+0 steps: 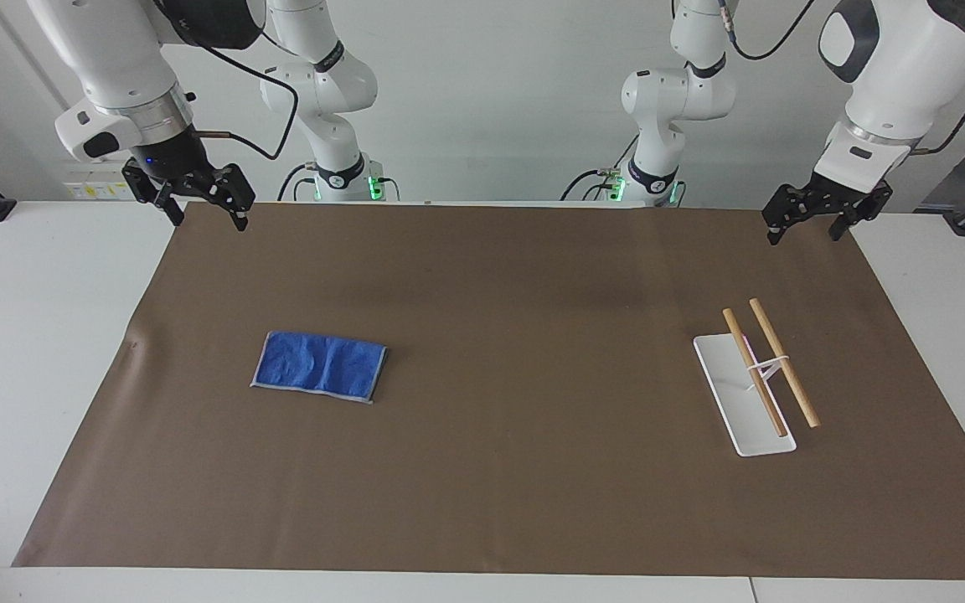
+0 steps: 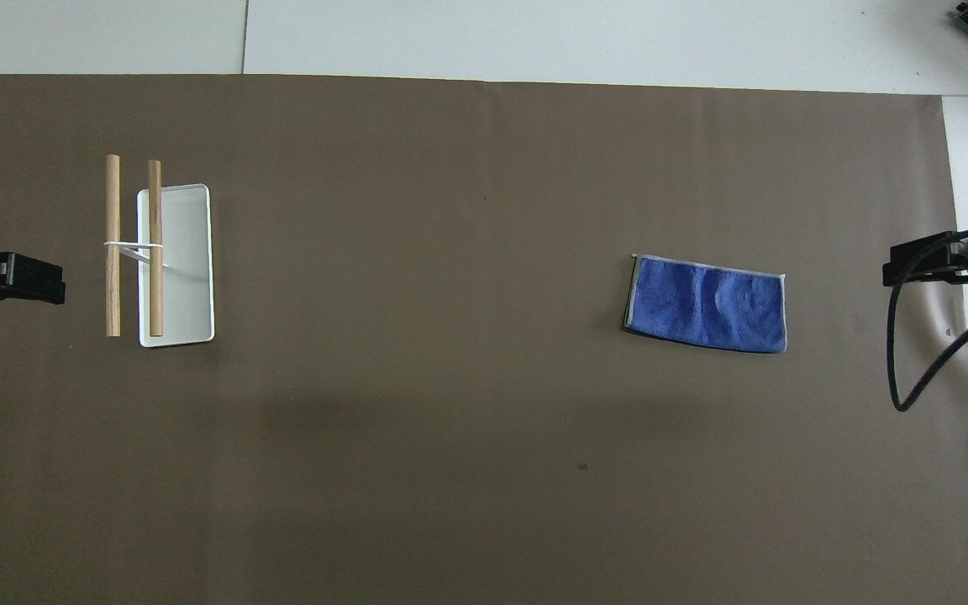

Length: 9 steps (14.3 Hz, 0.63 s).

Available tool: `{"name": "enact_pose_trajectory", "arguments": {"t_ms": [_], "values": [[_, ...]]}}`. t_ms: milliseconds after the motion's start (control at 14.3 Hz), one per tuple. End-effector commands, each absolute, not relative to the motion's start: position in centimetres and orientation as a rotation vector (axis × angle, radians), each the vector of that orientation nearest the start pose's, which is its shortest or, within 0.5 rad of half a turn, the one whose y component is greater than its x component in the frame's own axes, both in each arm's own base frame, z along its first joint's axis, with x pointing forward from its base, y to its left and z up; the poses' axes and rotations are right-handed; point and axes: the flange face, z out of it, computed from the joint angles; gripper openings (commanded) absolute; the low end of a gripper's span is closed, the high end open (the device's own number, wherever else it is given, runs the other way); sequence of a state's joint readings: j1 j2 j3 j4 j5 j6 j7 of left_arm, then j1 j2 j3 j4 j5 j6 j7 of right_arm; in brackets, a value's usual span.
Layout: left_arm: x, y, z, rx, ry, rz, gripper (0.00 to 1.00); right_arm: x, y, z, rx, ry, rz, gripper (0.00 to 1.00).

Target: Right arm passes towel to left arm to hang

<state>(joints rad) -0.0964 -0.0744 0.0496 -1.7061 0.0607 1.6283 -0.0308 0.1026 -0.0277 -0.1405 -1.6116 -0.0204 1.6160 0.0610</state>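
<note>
The blue towel [image 1: 319, 366] [image 2: 707, 302] lies folded flat on the brown mat, toward the right arm's end. My right gripper [image 1: 208, 219] [image 2: 900, 267] hangs open and empty in the air over the mat's edge at that end, well apart from the towel. My left gripper [image 1: 804, 237] [image 2: 45, 281] waits open and empty over the mat's edge at the left arm's end, clear of the rack. The rack [image 1: 771, 368] [image 2: 152, 248] has two wooden rods on a white base and nothing hangs on it.
The brown mat [image 1: 533, 293] covers most of the white table [image 1: 22, 335]. A black cable [image 2: 921, 370] loops down from the right wrist over the mat's edge. The two arm bases [image 1: 340, 180] stand at the table's edge.
</note>
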Motion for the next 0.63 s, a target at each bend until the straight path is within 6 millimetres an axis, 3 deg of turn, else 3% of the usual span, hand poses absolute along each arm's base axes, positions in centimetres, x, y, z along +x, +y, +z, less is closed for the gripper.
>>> {"name": "enact_pose_trajectory", "arguments": {"t_ms": [0,280,561], "values": [[52.7,-1.6,60.7,-3.099,0.031,-0.002,1.00,53.6,-2.0,60.3,-3.154,0.153,-0.128,1.00],[52.7,-1.6,60.7,-3.099,0.031,-0.002,1.00,54.4,-1.7,55.4,-3.138,0.145,-0.180,1.00],[52.7,-1.6,60.8,-3.099,0.031,-0.004,1.00,55.4,-0.2,48.0,-3.139,0.094,-0.198,1.00]]}}
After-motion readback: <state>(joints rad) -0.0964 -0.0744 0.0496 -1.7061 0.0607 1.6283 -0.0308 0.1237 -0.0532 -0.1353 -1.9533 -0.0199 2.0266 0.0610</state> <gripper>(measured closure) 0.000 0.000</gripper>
